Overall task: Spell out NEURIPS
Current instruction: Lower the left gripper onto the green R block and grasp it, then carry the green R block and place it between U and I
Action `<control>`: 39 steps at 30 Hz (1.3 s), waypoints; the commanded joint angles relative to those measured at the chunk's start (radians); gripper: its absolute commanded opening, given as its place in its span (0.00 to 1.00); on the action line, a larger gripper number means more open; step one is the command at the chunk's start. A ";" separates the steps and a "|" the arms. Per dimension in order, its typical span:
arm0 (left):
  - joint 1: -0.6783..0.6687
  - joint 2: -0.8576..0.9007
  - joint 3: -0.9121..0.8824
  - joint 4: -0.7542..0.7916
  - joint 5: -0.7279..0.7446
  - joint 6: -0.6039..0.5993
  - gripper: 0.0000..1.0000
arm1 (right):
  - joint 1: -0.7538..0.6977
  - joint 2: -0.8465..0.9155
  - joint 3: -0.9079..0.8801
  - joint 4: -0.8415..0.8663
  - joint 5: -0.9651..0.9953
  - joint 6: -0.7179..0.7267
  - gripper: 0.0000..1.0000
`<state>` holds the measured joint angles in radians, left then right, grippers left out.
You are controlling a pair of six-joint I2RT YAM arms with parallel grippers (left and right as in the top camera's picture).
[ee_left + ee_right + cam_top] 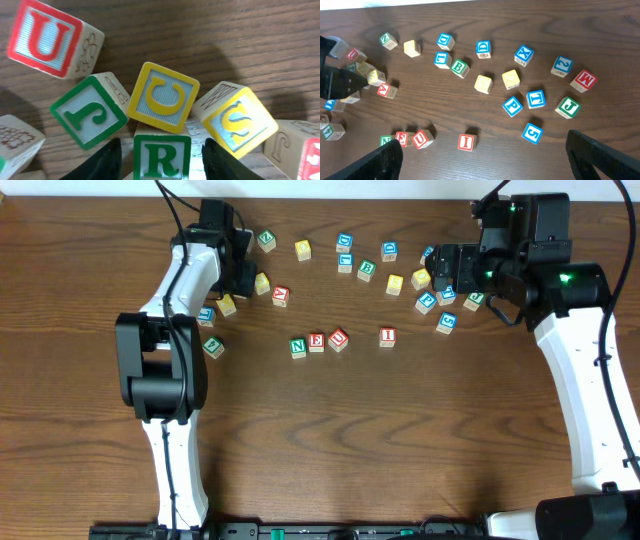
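While the counter (400,440) is bearing the N-E-U row (316,342), the right jaws are hanging released up-right of that row. The left jaws, up-left of it, are straddling the R cube (161,159), though I cannot tell whether clenched.

The white-and-black left arm (170,380) reaches forward from its base. Its black two-finger left gripper (161,152) points down, jaws half-parted on either side of a green-framed wooden R cube (162,161), and whether the fingers (107,162) press the cube cannot be told. The white-and-black right arm (575,360) bends inward at the wrist, and its black two-finger right gripper (490,157) is held high with jaws spread wide.
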<state>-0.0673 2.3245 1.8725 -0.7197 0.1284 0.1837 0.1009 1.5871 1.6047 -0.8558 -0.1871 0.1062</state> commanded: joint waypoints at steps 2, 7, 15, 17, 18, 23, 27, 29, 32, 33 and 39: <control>0.005 0.047 -0.006 0.000 -0.009 0.006 0.45 | -0.008 0.002 0.022 -0.002 -0.007 0.013 0.99; 0.005 0.047 -0.006 0.005 -0.009 -0.003 0.38 | -0.008 0.002 0.022 -0.001 -0.007 0.013 0.99; 0.005 0.037 0.018 -0.013 -0.009 -0.040 0.28 | -0.008 0.002 0.022 -0.002 -0.006 0.012 0.99; 0.005 0.021 0.025 -0.019 -0.009 -0.040 0.28 | -0.008 0.002 0.022 -0.002 -0.006 0.012 0.99; 0.005 0.012 0.026 -0.020 -0.009 -0.040 0.28 | -0.008 0.002 0.022 -0.002 -0.006 0.012 0.99; 0.005 -0.066 0.026 -0.035 -0.009 -0.043 0.28 | -0.008 0.002 0.022 -0.004 -0.007 0.012 0.99; -0.008 -0.141 0.026 -0.050 -0.009 -0.129 0.28 | -0.008 0.002 0.022 -0.005 -0.006 0.012 0.99; -0.027 -0.177 0.026 -0.066 -0.008 -0.174 0.28 | -0.008 0.002 0.022 -0.005 -0.006 0.012 0.99; -0.067 -0.206 0.026 -0.095 -0.008 -0.235 0.28 | -0.008 0.002 0.022 -0.006 -0.006 0.012 0.99; -0.092 -0.214 0.026 -0.111 -0.008 -0.265 0.28 | -0.008 0.002 0.022 -0.010 -0.006 0.012 0.99; -0.235 -0.213 0.018 -0.180 -0.008 -0.366 0.27 | -0.008 0.002 0.022 -0.025 -0.006 0.012 0.99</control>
<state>-0.2329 2.1075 1.8843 -0.8791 0.1249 -0.0971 0.1013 1.5871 1.6047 -0.8753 -0.1875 0.1062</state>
